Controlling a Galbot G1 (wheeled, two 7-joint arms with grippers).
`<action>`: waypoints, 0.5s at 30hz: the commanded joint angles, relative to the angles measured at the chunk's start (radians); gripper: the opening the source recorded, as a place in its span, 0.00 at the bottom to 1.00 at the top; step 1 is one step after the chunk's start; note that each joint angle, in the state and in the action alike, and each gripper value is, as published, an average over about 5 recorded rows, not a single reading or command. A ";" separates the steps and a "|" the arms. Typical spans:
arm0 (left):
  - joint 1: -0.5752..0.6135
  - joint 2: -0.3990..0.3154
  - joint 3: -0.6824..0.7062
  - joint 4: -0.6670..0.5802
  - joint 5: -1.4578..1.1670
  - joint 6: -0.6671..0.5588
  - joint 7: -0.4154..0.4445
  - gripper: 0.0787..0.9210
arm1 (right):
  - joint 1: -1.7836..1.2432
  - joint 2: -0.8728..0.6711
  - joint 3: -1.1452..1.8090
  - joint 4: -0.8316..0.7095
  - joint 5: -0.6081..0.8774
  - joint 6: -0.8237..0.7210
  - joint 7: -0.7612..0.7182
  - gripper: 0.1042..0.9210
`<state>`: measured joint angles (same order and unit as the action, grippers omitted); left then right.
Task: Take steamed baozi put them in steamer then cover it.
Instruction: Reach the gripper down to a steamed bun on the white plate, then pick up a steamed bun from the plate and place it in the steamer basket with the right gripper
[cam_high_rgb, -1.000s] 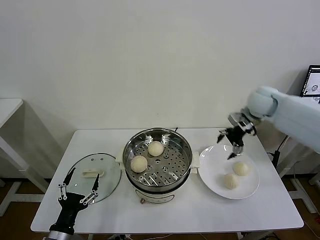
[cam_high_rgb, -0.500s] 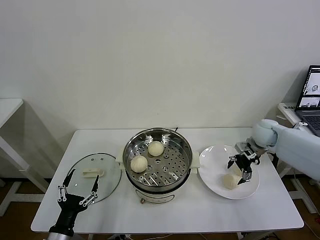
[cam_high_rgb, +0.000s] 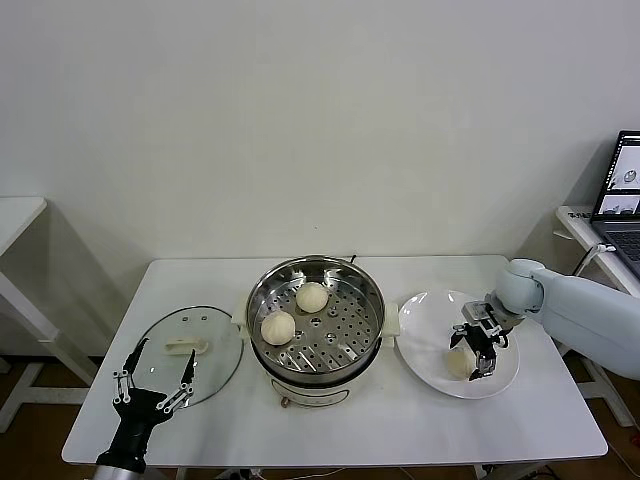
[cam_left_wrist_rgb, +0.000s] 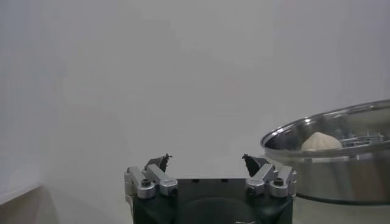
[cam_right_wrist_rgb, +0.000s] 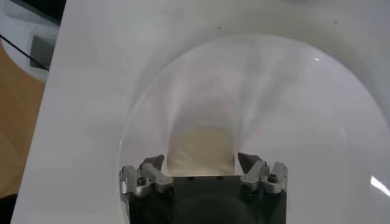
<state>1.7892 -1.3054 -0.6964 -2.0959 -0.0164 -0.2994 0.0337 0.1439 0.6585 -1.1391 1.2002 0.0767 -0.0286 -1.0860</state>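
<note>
The steamer (cam_high_rgb: 315, 322) stands mid-table with two baozi on its tray, one at the back (cam_high_rgb: 312, 296) and one at the front left (cam_high_rgb: 277, 327). My right gripper (cam_high_rgb: 476, 347) is low over the white plate (cam_high_rgb: 425, 320), open. In the right wrist view its jaws (cam_right_wrist_rgb: 200, 161) straddle a baozi (cam_right_wrist_rgb: 201, 149) lying on the plate (cam_right_wrist_rgb: 292, 109). A baozi (cam_high_rgb: 457, 364) shows beside the gripper in the head view. The glass cover (cam_high_rgb: 212, 365) lies flat left of the steamer. My left gripper (cam_high_rgb: 155, 386) is parked open at the front left, also in its wrist view (cam_left_wrist_rgb: 206, 161).
A laptop (cam_high_rgb: 622, 190) sits on a side stand at the far right. Another white table (cam_high_rgb: 15, 215) is at the far left. The steamer rim (cam_left_wrist_rgb: 341, 152) with a baozi (cam_left_wrist_rgb: 321, 142) shows in the left wrist view.
My right gripper has come down from above the plate's far edge to low over the plate, around a baozi. The left arm has not moved.
</note>
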 joint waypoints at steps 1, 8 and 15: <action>-0.001 -0.002 0.005 0.000 -0.001 -0.003 -0.001 0.88 | 0.015 -0.006 -0.002 0.019 -0.006 -0.008 0.018 0.73; -0.005 0.001 0.010 -0.001 -0.001 0.003 -0.002 0.88 | 0.175 -0.003 0.019 0.075 -0.038 0.055 -0.064 0.64; -0.005 0.004 0.013 -0.011 -0.001 0.007 -0.003 0.88 | 0.511 0.150 -0.058 0.104 0.049 0.295 -0.159 0.65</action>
<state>1.7821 -1.3026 -0.6842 -2.1004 -0.0169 -0.2947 0.0311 0.3341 0.6892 -1.1491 1.2676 0.0710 0.0604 -1.1569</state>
